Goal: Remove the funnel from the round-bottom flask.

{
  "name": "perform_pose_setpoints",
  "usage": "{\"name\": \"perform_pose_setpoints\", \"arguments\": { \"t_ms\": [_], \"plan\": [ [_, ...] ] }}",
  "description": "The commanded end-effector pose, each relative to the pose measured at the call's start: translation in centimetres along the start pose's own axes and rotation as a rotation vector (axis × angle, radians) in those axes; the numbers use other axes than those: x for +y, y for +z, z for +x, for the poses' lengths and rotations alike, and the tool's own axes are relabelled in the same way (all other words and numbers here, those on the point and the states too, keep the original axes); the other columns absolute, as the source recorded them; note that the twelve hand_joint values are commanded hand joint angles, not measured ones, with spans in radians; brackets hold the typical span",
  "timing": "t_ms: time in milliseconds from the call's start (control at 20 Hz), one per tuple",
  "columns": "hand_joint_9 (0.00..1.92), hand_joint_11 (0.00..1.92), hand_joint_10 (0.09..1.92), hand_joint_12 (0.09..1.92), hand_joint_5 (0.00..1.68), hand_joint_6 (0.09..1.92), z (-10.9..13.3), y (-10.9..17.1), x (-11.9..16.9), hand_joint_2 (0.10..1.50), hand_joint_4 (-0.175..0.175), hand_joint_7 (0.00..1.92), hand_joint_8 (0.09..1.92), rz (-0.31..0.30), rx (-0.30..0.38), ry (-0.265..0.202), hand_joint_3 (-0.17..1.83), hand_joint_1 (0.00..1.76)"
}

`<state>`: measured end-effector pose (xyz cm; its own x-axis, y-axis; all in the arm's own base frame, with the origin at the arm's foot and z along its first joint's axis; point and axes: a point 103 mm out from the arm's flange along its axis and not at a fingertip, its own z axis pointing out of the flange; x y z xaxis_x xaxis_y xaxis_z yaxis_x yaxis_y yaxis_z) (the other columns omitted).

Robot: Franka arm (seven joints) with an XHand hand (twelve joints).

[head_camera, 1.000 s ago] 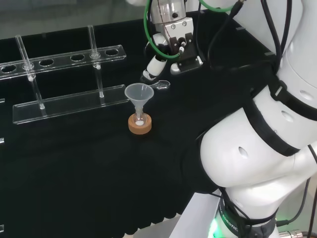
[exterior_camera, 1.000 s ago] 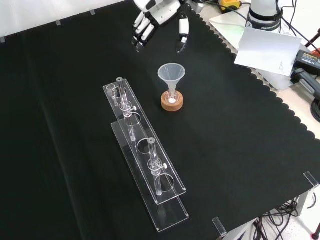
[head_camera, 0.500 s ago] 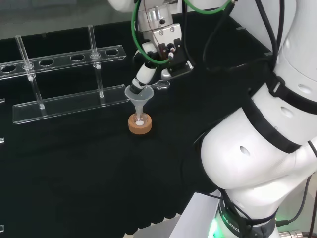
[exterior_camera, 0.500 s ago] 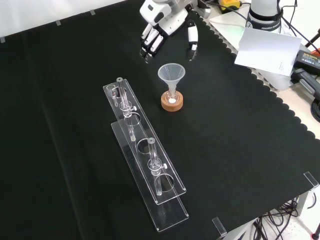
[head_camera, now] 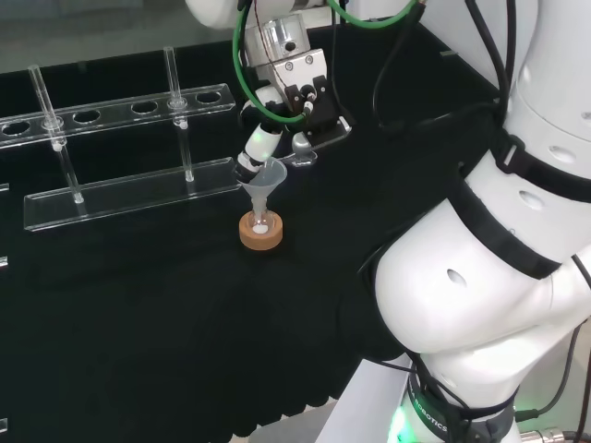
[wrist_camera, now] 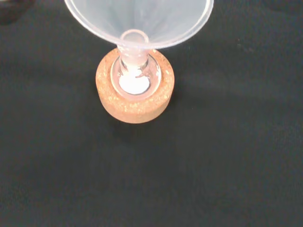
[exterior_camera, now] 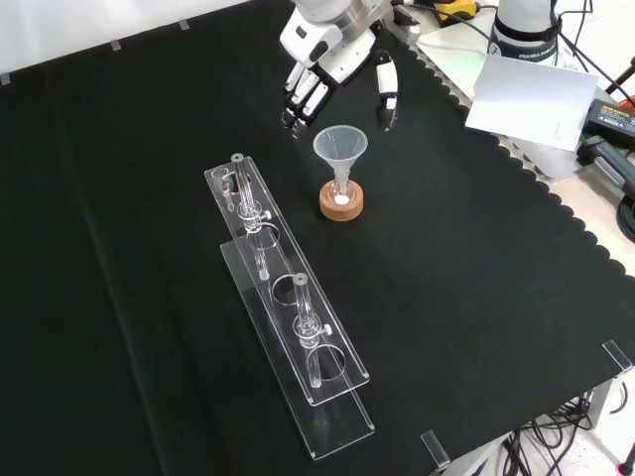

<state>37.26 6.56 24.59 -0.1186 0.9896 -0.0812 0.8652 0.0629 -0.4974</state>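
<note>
A clear funnel stands upright with its stem in the neck of a small round-bottom flask. The flask rests on a cork ring stand near the middle of the black cloth. In the wrist view the funnel and the cork ring are close and large. My hand hovers just beyond the funnel in the front view, open, with its fingers on one side of the cone and its thumb on the other, touching nothing. In the head view the hand hangs right behind the funnel.
A long clear rack with upright glass tubes lies left of the flask in the front view; in the head view the rack stands farther back. The arm's white links take up the head view's right. The cloth's scalloped edge runs down the front view's right.
The hand has come down toward the funnel, from well beyond it to just above its rim, staying open. Funnel, flask and stand have not moved.
</note>
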Motion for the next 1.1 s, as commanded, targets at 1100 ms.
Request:
{"name": "perform_pose_setpoints", "arguments": {
  "t_ms": [1100],
  "plan": [
    [0.18,0.29,0.57,1.47,0.09,0.09,0.5,2.6,1.9,0.69,0.039,0.00,0.31,0.018,-0.072,-0.011,0.09,0.59]
  ]
}}
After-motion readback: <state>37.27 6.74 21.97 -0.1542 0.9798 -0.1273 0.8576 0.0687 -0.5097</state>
